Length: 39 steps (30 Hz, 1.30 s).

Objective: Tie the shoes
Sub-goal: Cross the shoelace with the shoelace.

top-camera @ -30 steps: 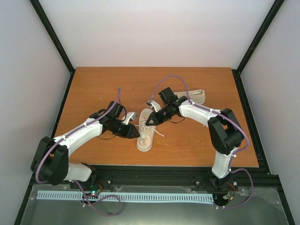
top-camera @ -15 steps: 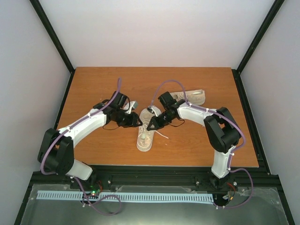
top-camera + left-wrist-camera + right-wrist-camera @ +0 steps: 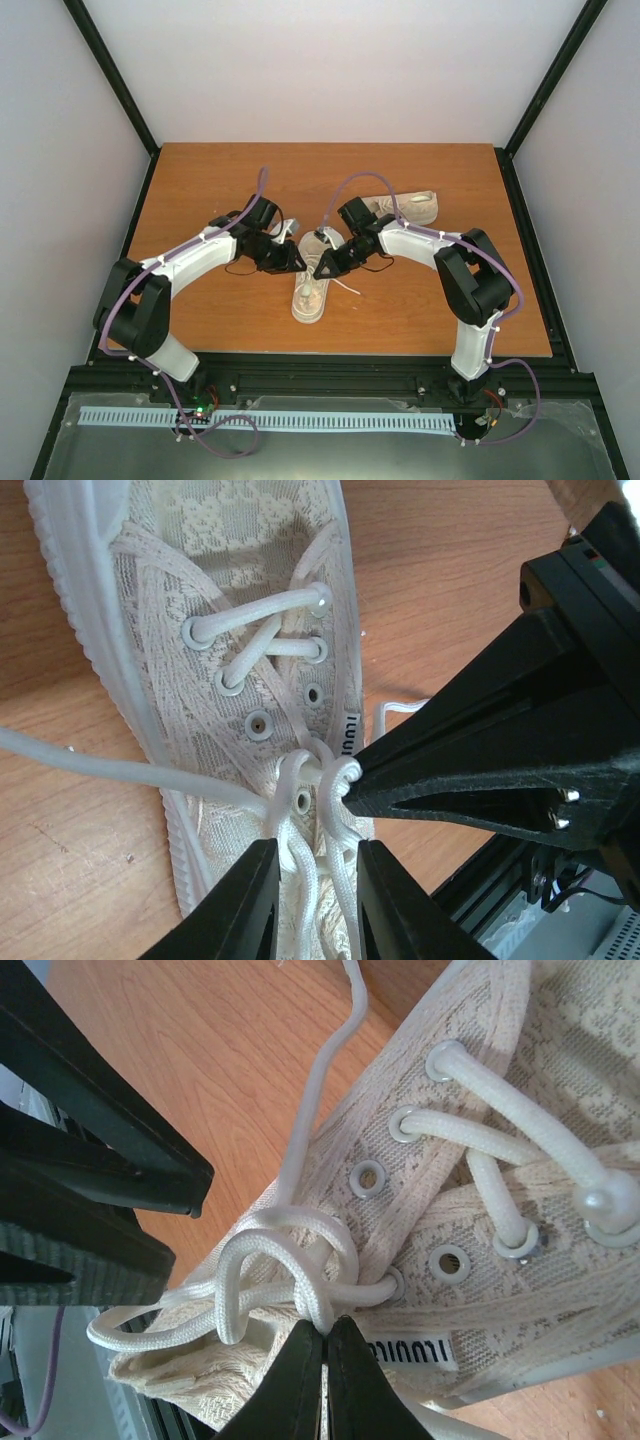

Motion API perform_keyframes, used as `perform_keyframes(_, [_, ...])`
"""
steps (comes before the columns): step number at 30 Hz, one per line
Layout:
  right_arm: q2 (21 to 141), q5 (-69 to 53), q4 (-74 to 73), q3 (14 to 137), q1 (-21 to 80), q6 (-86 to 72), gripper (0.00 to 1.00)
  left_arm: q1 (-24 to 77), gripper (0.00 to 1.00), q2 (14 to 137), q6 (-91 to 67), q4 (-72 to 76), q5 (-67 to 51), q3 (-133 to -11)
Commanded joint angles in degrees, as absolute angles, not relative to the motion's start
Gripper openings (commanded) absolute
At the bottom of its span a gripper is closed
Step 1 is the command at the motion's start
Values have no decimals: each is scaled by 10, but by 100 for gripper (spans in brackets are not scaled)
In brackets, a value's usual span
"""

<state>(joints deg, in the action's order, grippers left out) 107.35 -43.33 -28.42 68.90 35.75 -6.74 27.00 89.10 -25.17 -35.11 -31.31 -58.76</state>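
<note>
One cream shoe lies in the middle of the table, toe toward the back. The other shoe lies on its side at the back right. My right gripper is shut on the white lace, right at a loose crossing by the top eyelets. Its black tip pinches a lace loop in the left wrist view. My left gripper is open, its jaws apart on either side of two lace strands over the shoe's opening. Both grippers meet above the tongue.
A long free lace end trails off the shoe's side across the wooden table. Another end lies to the right of the shoe. Black frame rails run along the near edge.
My left gripper has moved from the shoe's left side up to the lace crossing, next to the right gripper. The right gripper stayed shut on the lace and barely shifted.
</note>
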Motion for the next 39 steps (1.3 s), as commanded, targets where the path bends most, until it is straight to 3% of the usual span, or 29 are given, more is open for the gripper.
perform_keyframes(1, [1069,-435,-272,681,361,-71,3,266,25,896,-256,-350,-324,-591])
perform_keyframes(10, [1077,-444,-271,684,361,-72,3,266,17,919,-260,-343,-303,-593])
perform_keyframes(22, [1085,-452,-267,687,361,-73,3,266,25,936,-260,-334,-303,-597])
perform_keyframes(31, [1085,-451,-268,687,361,-73,3,266,13,944,-259,-327,-307,-601])
perform_keyframes(34, [1077,-444,-268,686,361,-75,3,266,2,933,-261,-324,-304,-600])
perform_keyframes(39, [1065,-431,-287,699,361,-79,3,266,1,896,-266,-307,-283,-583])
